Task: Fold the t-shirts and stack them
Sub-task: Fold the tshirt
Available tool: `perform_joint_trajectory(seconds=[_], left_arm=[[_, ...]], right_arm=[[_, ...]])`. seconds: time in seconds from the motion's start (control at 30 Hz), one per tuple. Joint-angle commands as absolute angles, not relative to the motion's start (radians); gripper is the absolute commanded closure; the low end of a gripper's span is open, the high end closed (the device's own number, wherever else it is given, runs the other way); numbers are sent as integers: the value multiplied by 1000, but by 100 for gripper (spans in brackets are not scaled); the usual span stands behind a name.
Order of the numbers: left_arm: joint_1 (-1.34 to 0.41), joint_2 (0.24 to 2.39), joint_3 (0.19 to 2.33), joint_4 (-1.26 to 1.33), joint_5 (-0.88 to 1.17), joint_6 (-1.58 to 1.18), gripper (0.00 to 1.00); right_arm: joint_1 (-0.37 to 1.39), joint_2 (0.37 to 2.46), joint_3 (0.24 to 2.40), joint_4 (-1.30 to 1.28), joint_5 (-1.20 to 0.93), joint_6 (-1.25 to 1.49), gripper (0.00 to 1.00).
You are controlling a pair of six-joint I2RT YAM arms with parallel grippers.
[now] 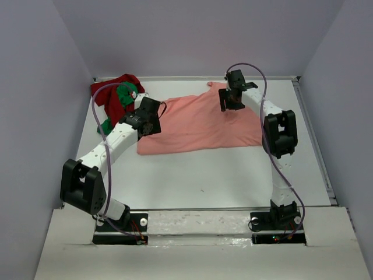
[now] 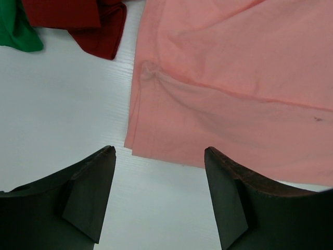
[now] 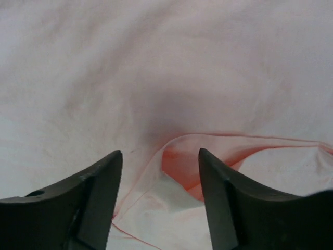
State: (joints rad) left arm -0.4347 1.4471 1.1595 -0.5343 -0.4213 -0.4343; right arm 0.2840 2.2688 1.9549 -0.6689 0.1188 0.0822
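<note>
Closest to the lens in the left wrist view, the left gripper (image 2: 158, 150) has its dark fingers spread wide with nothing between them. It hangs over the left near corner of the salmon-pink t-shirt (image 2: 234, 78), where the hem meets bare white table (image 2: 62, 99).

From above, this shirt (image 1: 198, 122) lies spread mostly flat across the middle of the table (image 1: 221, 175), reaching the far edge right of centre.

The dark red t-shirt (image 1: 116, 84) is bunched in the far left corner. The bright green t-shirt (image 1: 123, 96) is crumpled against it and partly hidden by the left arm (image 1: 111, 146). Through the left wrist camera the red cloth (image 2: 78, 15) sits just beside the pink shirt's left edge.

The right arm (image 1: 280, 134) reaches over the far part of the pink shirt. The right gripper (image 3: 159, 152) stands with its jaws apart, gripping nothing, above a curled-over edge of the cloth (image 3: 208, 151).
</note>
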Motion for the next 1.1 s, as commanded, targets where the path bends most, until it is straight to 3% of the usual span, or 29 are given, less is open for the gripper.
perform_joint_trajectory(seconds=[0.0, 0.1, 0.13, 0.2, 0.23, 0.27, 0.3, 0.37, 0.7, 1.07], left_arm=[[-442, 1471, 1161, -499, -433, -405, 21], [-442, 1506, 1198, -499, -417, -399, 21], [-442, 1523, 1218, -494, -402, -391, 23], [-443, 1543, 1236, -488, -393, -384, 27], [-442, 1552, 1242, -479, -373, -376, 40], [-443, 1581, 1264, -479, -370, -367, 50], [-443, 1598, 1281, -485, -359, -365, 80], [-443, 1637, 1330, -495, -344, -359, 100], [-423, 1906, 1583, -518, -376, -339, 100], [-374, 2169, 1804, -523, -261, -325, 100]], right_arm=[[293, 2195, 1974, -635, 135, 58, 25], [293, 2136, 1947, -640, 175, 64, 23], [293, 2113, 1900, -638, 222, 84, 32], [293, 2070, 1841, -638, 265, 101, 63], [293, 2030, 1807, -638, 331, 113, 100], [293, 2011, 1772, -632, 345, 120, 100], [284, 1987, 1700, -611, 351, 117, 100], [273, 1973, 1646, -589, 373, 118, 100], [207, 2089, 1756, -623, 316, 130, 100], [166, 2134, 1778, -650, 307, 152, 100]])
